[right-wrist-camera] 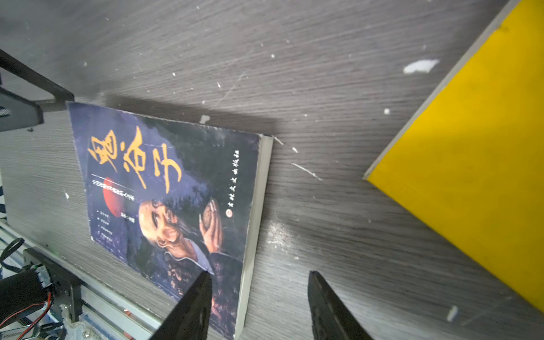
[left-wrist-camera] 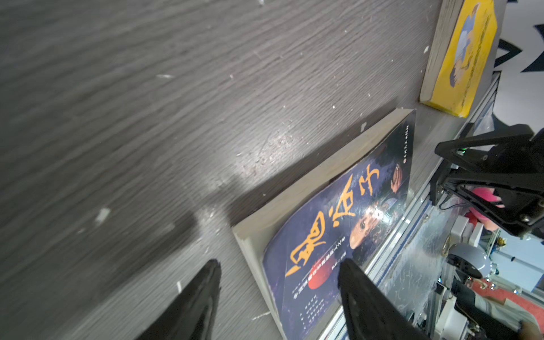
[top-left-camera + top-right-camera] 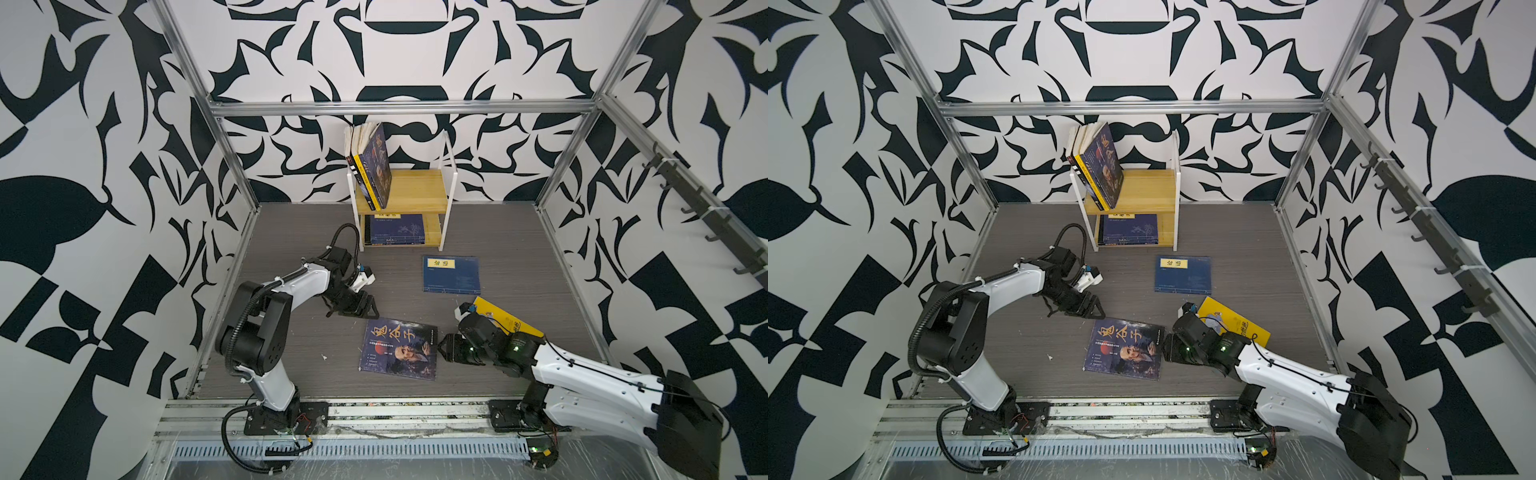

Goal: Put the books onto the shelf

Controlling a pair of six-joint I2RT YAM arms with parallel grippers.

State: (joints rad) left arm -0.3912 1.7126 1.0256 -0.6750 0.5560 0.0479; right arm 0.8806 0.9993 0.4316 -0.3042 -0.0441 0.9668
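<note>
Aluminium rails (image 3: 374, 415) edge a grey wood-grain table (image 3: 291, 365), scuffed and flecked with white scraps, inside walls (image 3: 83, 166) of bold black-and-white leaf shapes. A glossy portrait book (image 3: 399, 349) lies flat between the left gripper (image 3: 368, 308) and the right gripper (image 3: 446, 348), both with tapered black jaws parted and holding nothing. Behind lie a navy book (image 3: 451, 274) and a yellow book (image 3: 505, 316). The shelf (image 3: 419, 189), pale boards in a thin white frame, stands against the back wall with leaning books (image 3: 374, 166) on top and flat books (image 3: 395, 230) below.
</note>
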